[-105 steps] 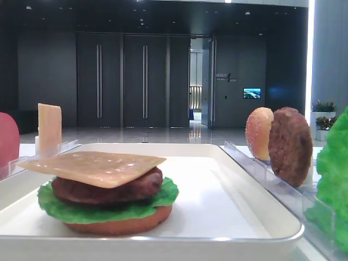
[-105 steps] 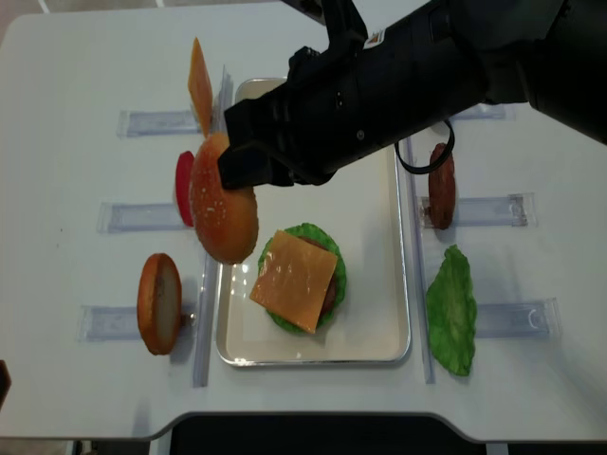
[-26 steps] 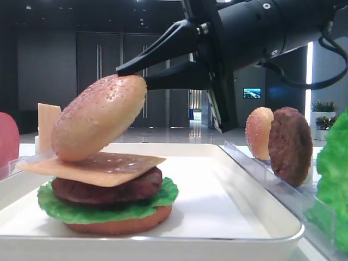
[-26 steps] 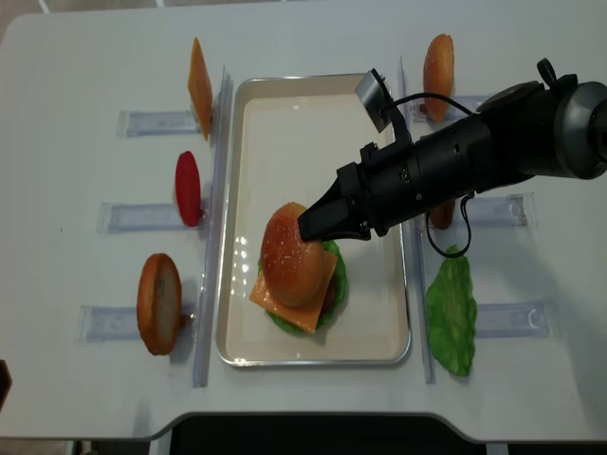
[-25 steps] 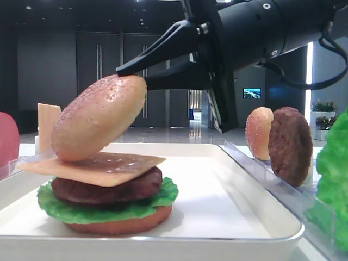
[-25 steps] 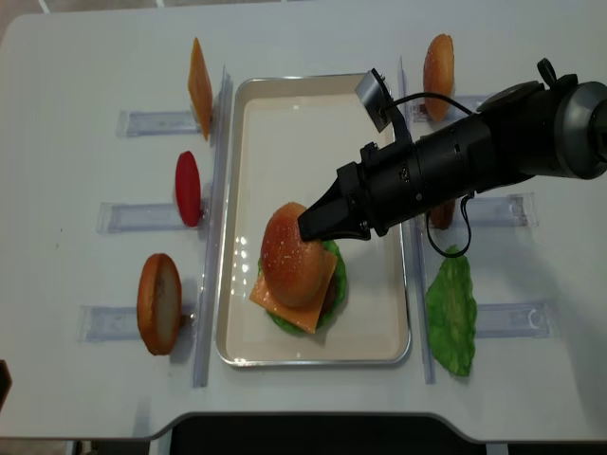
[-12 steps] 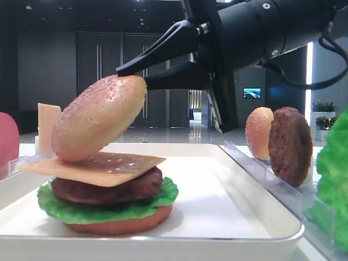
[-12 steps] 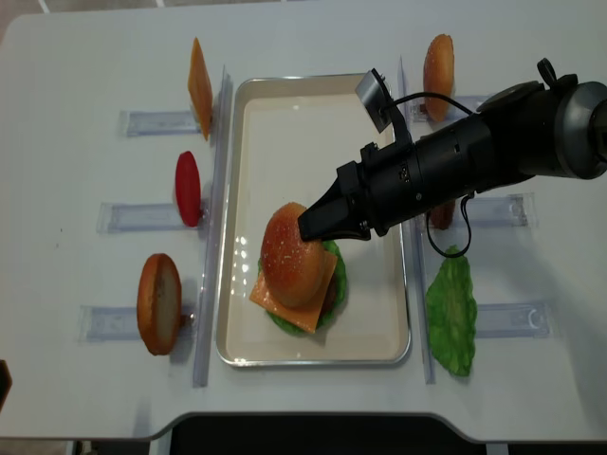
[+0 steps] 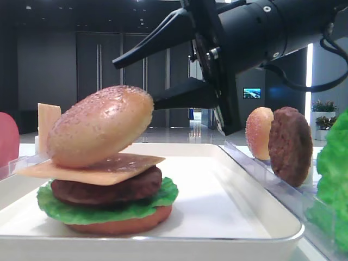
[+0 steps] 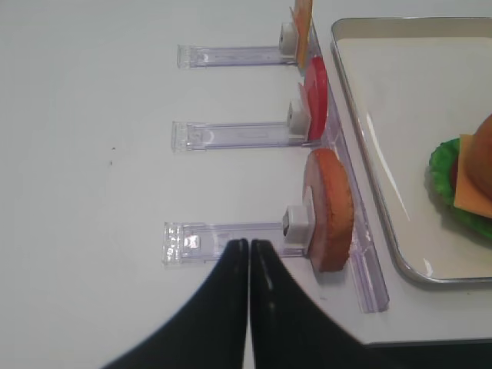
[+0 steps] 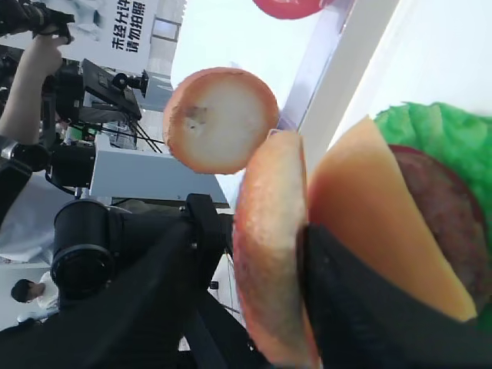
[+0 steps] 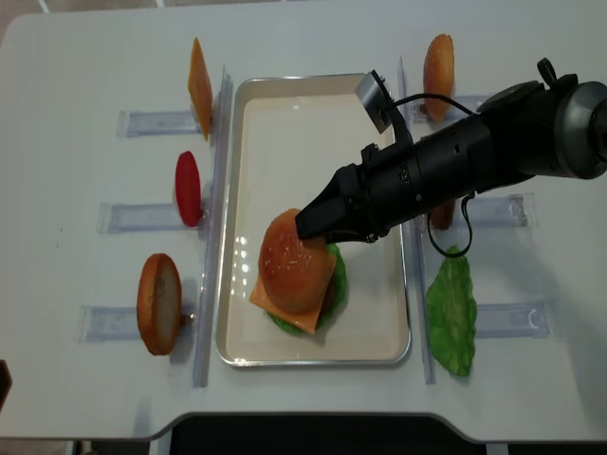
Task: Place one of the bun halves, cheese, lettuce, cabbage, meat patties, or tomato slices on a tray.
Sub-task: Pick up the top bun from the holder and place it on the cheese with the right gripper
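With right gripper (image 9: pixel 155 76) jaws spread apart, sesame bun top (image 9: pixel 99 125) sits released, tilted on cheese (image 9: pixel 92 168) atop stack in tray (image 9: pixel 239 204); bun lies just left of fingertips, between them; left gripper (image 10: pixel 249 247) pinched closed, far off by rack

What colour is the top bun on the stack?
Golden-tan with sesame speckles; the top bun shows best in the high exterior view.

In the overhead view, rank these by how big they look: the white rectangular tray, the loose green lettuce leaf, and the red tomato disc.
1. White rectangular tray, clearly largest.
2. Loose green lettuce leaf.
3. Red tomato disc, smallest, though it stands edge-on in its rack, so its face is hidden.
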Controlling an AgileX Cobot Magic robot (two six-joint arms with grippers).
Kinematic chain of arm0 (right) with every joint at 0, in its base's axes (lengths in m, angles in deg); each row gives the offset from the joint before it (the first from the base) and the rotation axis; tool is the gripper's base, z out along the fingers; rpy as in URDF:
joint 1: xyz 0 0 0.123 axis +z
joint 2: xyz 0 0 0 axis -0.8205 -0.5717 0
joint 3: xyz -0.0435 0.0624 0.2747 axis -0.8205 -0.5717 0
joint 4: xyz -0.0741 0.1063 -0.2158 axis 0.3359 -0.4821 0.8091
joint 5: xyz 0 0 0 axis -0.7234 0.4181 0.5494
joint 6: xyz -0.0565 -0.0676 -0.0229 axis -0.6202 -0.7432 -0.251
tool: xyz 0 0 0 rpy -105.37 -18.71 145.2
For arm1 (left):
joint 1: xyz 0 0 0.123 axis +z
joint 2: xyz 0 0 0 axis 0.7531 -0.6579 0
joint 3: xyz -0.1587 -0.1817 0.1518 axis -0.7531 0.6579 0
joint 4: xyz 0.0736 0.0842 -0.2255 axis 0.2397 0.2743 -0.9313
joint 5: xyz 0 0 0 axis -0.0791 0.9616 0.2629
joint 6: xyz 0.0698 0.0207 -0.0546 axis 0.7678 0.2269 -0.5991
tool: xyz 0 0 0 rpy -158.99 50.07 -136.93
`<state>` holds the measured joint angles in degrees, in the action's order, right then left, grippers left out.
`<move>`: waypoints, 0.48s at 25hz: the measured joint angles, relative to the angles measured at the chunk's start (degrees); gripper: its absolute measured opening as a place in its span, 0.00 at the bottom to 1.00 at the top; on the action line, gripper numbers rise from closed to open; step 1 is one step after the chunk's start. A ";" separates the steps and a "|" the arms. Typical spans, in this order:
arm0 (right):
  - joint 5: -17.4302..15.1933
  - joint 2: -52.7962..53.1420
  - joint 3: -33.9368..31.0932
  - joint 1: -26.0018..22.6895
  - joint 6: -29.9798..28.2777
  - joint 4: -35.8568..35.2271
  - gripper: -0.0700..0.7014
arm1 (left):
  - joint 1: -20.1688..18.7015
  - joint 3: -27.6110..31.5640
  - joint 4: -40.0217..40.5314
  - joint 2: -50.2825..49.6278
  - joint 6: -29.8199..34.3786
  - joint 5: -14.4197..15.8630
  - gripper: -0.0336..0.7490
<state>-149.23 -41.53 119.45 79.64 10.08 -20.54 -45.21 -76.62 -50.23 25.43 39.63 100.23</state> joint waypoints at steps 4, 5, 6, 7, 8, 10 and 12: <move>1.66 0.11 0.00 0.00 0.63 0.52 0.55 | 0.00 0.00 0.00 0.00 0.00 0.00 0.03; 2.17 0.17 0.00 0.00 0.79 0.64 0.55 | 0.00 0.00 0.00 0.00 0.00 0.00 0.03; 2.53 0.32 0.00 0.00 0.85 0.70 0.55 | 0.00 0.00 0.00 0.00 0.00 0.00 0.03; 2.84 0.35 0.00 0.00 0.85 0.70 0.55 | 0.00 0.00 0.00 0.00 0.00 0.00 0.03; 3.08 0.35 0.00 0.00 0.85 0.70 0.55 | 0.00 0.00 0.00 0.00 0.00 0.00 0.03; 3.92 0.37 0.00 0.00 1.11 0.74 0.55 | 0.00 0.00 -0.02 0.00 0.00 0.00 0.03; 4.54 0.42 0.00 0.00 1.45 0.76 0.56 | 0.00 0.00 -0.02 0.00 0.00 0.00 0.03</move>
<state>-144.69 -41.11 119.45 79.64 11.53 -19.78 -45.21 -76.62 -50.24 25.43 39.63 100.23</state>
